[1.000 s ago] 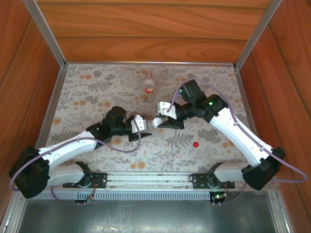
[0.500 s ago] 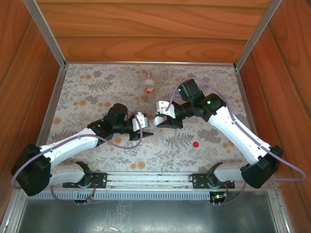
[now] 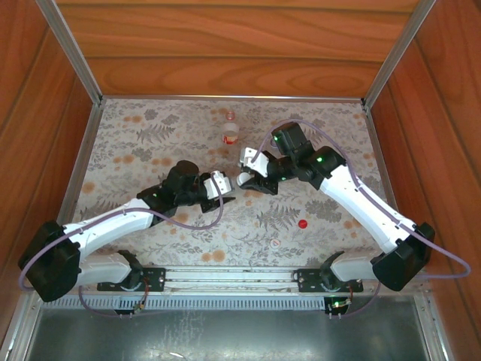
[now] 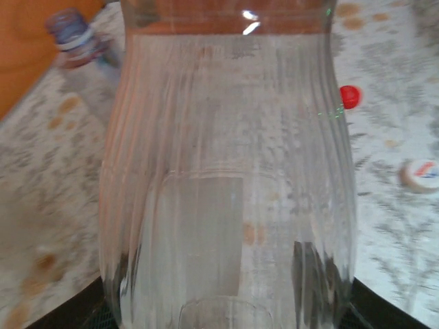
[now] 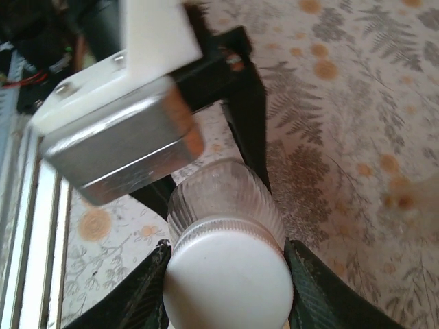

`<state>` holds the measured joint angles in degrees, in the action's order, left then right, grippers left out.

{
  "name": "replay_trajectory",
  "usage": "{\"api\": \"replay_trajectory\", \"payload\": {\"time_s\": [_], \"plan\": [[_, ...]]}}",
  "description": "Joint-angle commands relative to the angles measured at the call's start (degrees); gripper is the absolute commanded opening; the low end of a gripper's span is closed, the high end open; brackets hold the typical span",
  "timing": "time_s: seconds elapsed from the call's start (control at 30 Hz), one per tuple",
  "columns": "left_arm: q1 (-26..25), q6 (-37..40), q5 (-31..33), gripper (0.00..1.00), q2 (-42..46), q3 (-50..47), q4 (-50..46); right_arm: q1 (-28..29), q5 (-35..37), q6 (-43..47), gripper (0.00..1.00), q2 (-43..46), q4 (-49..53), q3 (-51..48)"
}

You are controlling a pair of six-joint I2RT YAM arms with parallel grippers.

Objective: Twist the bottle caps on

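Note:
A wide, clear ribbed bottle (image 4: 226, 171) lies sideways above the table with my left gripper (image 4: 230, 308) shut on its body, dark fingers at both lower sides. A white cap (image 5: 228, 281) sits on the bottle's mouth (image 5: 223, 199), and my right gripper (image 5: 228, 288) is shut on that cap, one finger pressing each side. From above, the left gripper (image 3: 222, 186) and right gripper (image 3: 246, 179) meet nose to nose at mid-table. A red cap (image 3: 303, 223) and a pale cap (image 3: 275, 243) lie loose on the mat; both caps (image 4: 350, 96) (image 4: 420, 175) show to the right of the bottle.
A small bottle with a red-orange label (image 3: 231, 134) stands upright near the back of the floral mat (image 3: 135, 143). A bottle with a bluish neck (image 4: 75, 38) shows at the upper left of the left wrist view. Wooden walls (image 3: 240, 45) enclose the table.
Both grippers have drifted slightly toward the back of the table with bottle and cap still joined. The right wrist has turned a little around the cap.

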<state>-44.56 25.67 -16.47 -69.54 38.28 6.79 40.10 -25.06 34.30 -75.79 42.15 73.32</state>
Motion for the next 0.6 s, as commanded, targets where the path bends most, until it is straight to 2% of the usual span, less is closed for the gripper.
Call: {"api": "replay_trajectory", "payload": {"time_s": [0.0,0.17,0.37,0.47,0.53,0.57], "plan": [[-0.5,0.6,17.2,0.49,-0.7,0.2,6.3,0.4,0.6,-24.6,0.03,0.8,-6.9,-2.4],[-3.1,4.1,28.5,0.49,-1.3,-1.6,12.6,0.5,7.6,-48.7,0.00,0.6,-10.0,-3.4],[-5.5,9.3,35.4,0.48,-4.3,-2.1,15.9,0.3,15.0,-68.6,0.03,-2.5,-1.7,0.6],[-5.7,10.1,33.6,0.48,-5.4,-2.2,15.8,0.3,12.6,-69.2,0.11,-3.0,-1.1,2.2],[-5.5,9.3,30.7,0.48,-5.4,-2.7,15.7,0.4,12.3,-65.7,0.19,-2.4,-2.0,2.3],[-5.0,8.3,28.0,0.48,-5.3,-3.1,15.7,0.3,12.4,-62.3,0.27,-1.6,-2.8,2.0]]}}
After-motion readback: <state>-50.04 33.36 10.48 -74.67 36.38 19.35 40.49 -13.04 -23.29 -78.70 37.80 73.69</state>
